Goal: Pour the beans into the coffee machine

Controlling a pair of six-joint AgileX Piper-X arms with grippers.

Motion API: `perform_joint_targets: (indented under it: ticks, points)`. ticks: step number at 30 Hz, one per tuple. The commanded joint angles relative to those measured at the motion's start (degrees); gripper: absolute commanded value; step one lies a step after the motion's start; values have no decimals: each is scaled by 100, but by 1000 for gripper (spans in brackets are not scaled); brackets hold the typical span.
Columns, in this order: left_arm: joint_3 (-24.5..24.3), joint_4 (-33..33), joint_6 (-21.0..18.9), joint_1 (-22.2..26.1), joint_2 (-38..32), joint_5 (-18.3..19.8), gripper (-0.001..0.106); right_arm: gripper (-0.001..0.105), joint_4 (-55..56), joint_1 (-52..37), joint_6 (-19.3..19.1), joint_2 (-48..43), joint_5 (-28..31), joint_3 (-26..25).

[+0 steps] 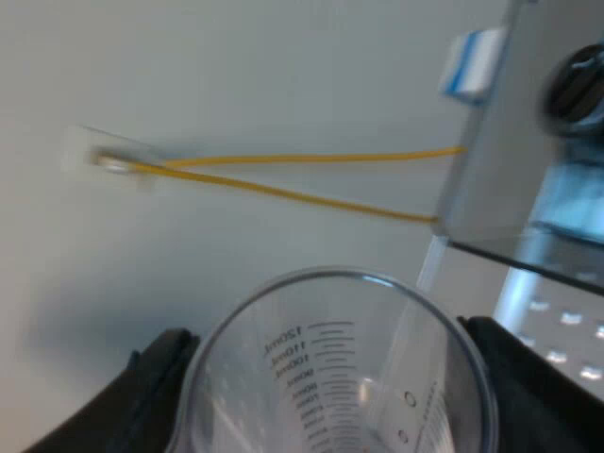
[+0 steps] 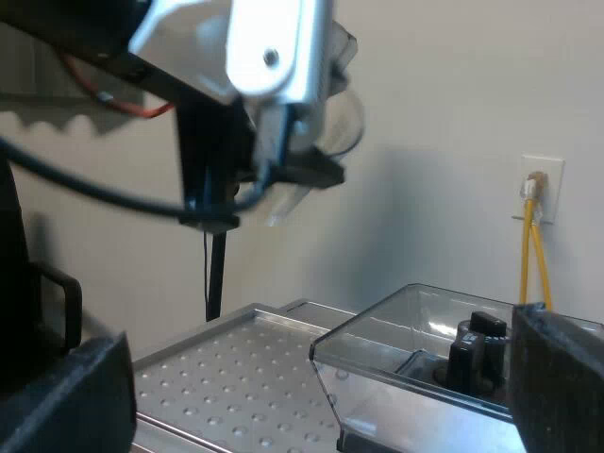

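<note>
120ml mark on measuring glass

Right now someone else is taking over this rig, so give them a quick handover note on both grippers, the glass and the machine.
Left gripper: shut on the measuring glass, held high above the top of the espresso machine, near the bean hopper.
Right gripper: open, holding nothing, low beside the hopper.
Done: glass is up at the machine. No beans show in the visible part of the glass or in the hopper, so I cannot tell if the pour happened.
Left: check the glass, and pour into the hopper if beans remain.
</note>
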Motion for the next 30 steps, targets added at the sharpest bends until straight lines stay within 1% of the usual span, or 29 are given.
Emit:
perform_joint_targets:
  ticks: [1,2,3,5,7,8,9,11,12,13,16,17,19,21,23,26,30]
  points:
    - [-34,656,-1257,60,-277,484,1,81,208,0,-1,-52,-57,-55]
    - [-34,710,-1325,86,-304,587,1,81,255,0,2,-52,-57,-55]
    - [-34,866,-1605,158,-387,800,1,81,404,0,69,-52,-80,-55]
    - [-34,966,-1789,237,-456,870,1,81,569,0,201,-52,-247,-55]
    - [-34,1228,-2086,503,-609,935,1,81,780,0,502,-52,-569,-79]
    - [-34,1228,-2104,503,-609,955,1,81,823,0,536,-52,-613,-92]
    - [-34,1439,-2139,692,-693,1240,1,81,945,0,627,-52,-751,-157]
    - [-34,1654,-2169,907,-776,1514,1,81,1133,0,643,-52,-877,-236]
    - [-34,1682,-2193,990,-810,1549,1,81,1201,0,645,-52,-907,-262]
    - [-34,1696,-2340,1212,-898,1673,1,81,1416,0,694,-52,-1080,-403]
    - [-34,1650,-2490,1608,-1078,1936,1,81,1808,0,756,-52,-1465,-614]
    - [-34,1642,-2511,1658,-1104,1979,1,81,1866,0,754,-52,-1541,-647]
    - [-34,1643,-2609,1934,-1261,2038,1,81,2202,0,956,-52,-1873,-751]
    - [-34,1643,-2650,2106,-1362,2037,1,81,2344,0,1083,-52,-2051,-774]
    - [47,1628,-2656,2248,-1494,2037,1,81,2524,0,1109,-52,-2281,-773]
    - [335,1607,-2656,2436,-1760,2184,1,81,2761,0,1110,-52,-2373,-773]
    - [996,1408,-2656,2621,-2196,2202,1,81,2866,0,1110,-52,-2427,-773]
